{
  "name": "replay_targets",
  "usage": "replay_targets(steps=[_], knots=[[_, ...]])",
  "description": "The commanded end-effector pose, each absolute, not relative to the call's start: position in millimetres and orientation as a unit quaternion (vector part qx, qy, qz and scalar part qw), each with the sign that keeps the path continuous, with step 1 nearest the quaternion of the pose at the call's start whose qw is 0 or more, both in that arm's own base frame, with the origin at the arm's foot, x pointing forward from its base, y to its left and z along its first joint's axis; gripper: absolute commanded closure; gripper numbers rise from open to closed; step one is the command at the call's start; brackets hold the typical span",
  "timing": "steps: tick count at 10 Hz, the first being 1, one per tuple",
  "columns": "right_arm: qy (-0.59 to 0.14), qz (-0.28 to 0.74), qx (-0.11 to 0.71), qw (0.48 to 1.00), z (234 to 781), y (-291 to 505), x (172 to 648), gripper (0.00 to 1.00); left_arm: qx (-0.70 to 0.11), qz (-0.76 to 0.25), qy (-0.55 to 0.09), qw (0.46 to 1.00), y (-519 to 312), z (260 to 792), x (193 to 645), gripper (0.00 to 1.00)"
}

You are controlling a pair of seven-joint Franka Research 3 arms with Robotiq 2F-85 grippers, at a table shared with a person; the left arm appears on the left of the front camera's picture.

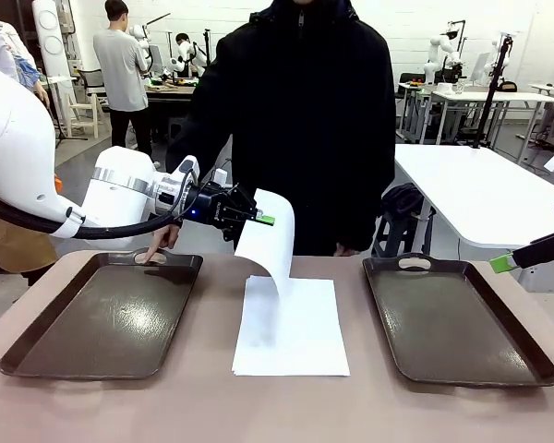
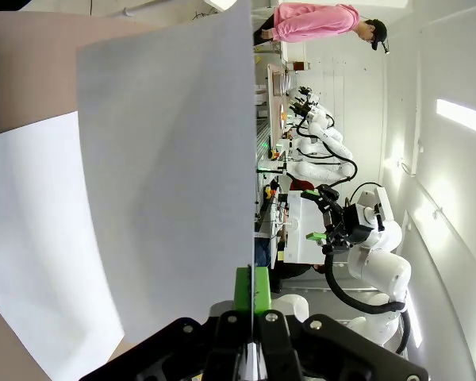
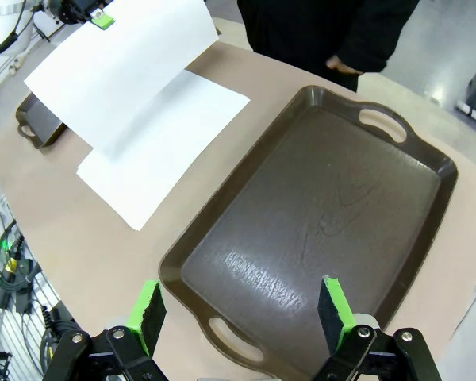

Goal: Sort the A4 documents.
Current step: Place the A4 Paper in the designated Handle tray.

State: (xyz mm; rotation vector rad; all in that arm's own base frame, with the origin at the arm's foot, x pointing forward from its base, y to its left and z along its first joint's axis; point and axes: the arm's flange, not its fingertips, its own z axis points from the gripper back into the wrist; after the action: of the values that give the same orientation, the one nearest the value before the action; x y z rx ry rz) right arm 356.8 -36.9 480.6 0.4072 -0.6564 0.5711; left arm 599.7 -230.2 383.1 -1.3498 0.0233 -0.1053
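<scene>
- Left tray (image 1: 102, 318): dark brown with cut-out handles, lying at 9 o'clock on the tan surface (image 1: 194, 406). A person's hand (image 1: 152, 254) rests its fingertips on the handle at the tray's 12 o'clock end.
- Left end effector (image 1: 261, 220): it comes in from 9 o'clock and hangs above the surface, between the left tray and the paper. Its green pads are pressed together on one edge of a single A4 document (image 1: 270, 240).
- The held A4 document is lifted clear and curls down toward 6 o'clock. Its lower edge ends over the far end of the flat paper; whether they touch is unclear.
- In the left wrist view, the end effector (image 2: 252, 294) clamps the sheet (image 2: 166, 175) at its nearest edge, and the sheet rises away from the pads.
- Flat white paper (image 1: 291, 328): lying in the middle of the surface between the two trays, long side running from 12 to 6 o'clock.
- Right tray (image 1: 452, 323): the same dark brown kind, at 3 o'clock.
- Right end effector (image 3: 242, 309): its fingers are spread wide and hold nothing. It hovers above the near handle end of the right tray (image 3: 317, 214) without touching it.
</scene>
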Motion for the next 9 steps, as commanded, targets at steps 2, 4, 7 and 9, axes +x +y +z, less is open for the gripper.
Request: replay_targets(steps=[2,4,7,9], knots=[[-0.316,0.276,0.204,0.884,479,-37,358,0.00,-0.624,-0.049,0.011,0.780,-231,383,600,1.00],[-0.316,0.276,0.204,0.884,479,-37,358,0.00,-0.625,-0.049,0.011,0.779,-230,383,600,0.99],[-0.316,0.276,0.204,0.884,479,-37,358,0.00,-0.567,-0.156,0.057,0.807,-200,416,605,0.99],[-0.316,0.276,0.204,0.884,479,-37,358,0.00,-0.556,-0.138,0.053,0.818,-166,431,598,0.99]])
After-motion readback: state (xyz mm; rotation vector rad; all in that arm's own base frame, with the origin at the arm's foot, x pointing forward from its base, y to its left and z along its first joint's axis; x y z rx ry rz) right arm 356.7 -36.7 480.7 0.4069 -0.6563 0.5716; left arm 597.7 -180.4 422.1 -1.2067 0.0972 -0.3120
